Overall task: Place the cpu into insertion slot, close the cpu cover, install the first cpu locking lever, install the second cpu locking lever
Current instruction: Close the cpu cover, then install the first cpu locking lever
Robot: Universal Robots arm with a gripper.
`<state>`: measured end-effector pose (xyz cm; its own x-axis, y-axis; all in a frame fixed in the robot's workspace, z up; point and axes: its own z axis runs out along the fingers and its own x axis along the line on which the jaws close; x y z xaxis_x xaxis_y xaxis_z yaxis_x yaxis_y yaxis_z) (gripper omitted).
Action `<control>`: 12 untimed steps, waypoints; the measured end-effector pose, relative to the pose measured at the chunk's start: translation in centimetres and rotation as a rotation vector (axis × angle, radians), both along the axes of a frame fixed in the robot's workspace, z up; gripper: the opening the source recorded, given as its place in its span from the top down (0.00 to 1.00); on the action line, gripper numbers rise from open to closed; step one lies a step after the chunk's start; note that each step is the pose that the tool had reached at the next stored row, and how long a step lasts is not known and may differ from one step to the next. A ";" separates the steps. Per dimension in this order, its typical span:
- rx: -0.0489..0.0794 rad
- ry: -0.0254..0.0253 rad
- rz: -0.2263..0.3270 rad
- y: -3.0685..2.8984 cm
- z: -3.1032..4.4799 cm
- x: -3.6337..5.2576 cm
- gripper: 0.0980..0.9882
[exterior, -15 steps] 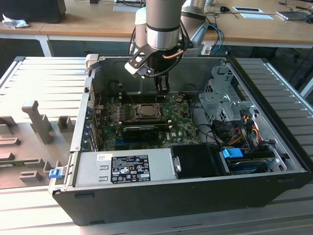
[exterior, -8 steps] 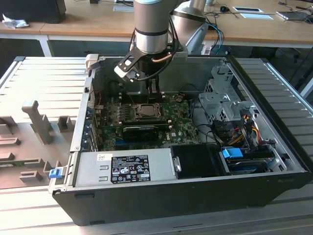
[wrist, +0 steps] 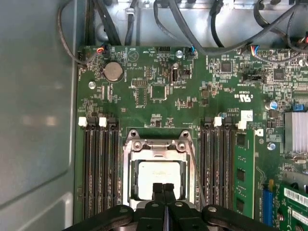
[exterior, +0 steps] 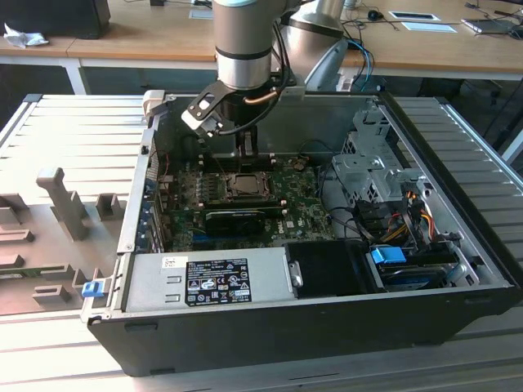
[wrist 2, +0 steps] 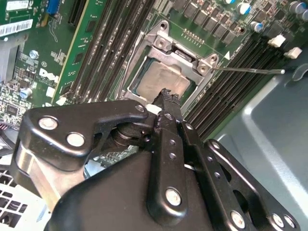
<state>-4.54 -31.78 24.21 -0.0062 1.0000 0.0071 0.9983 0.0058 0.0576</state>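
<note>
Already seated, the chip lies flat in the socket on the green board, with the metal cover lowered around it as a frame. Directly above the socket's edge hangs the arm's gripper. Its two black fingers are pressed together with nothing between them, tips just over the chip's rim. A thin wire lever juts away from one corner of the socket.
</note>
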 end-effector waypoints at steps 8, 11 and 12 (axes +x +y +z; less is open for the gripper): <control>0.000 0.0000 0.000 0.00 0.21 -0.12 0.99; 0.000 0.0000 0.000 0.00 0.40 -0.12 0.99; 0.000 -0.0001 0.000 0.00 0.44 -0.12 0.99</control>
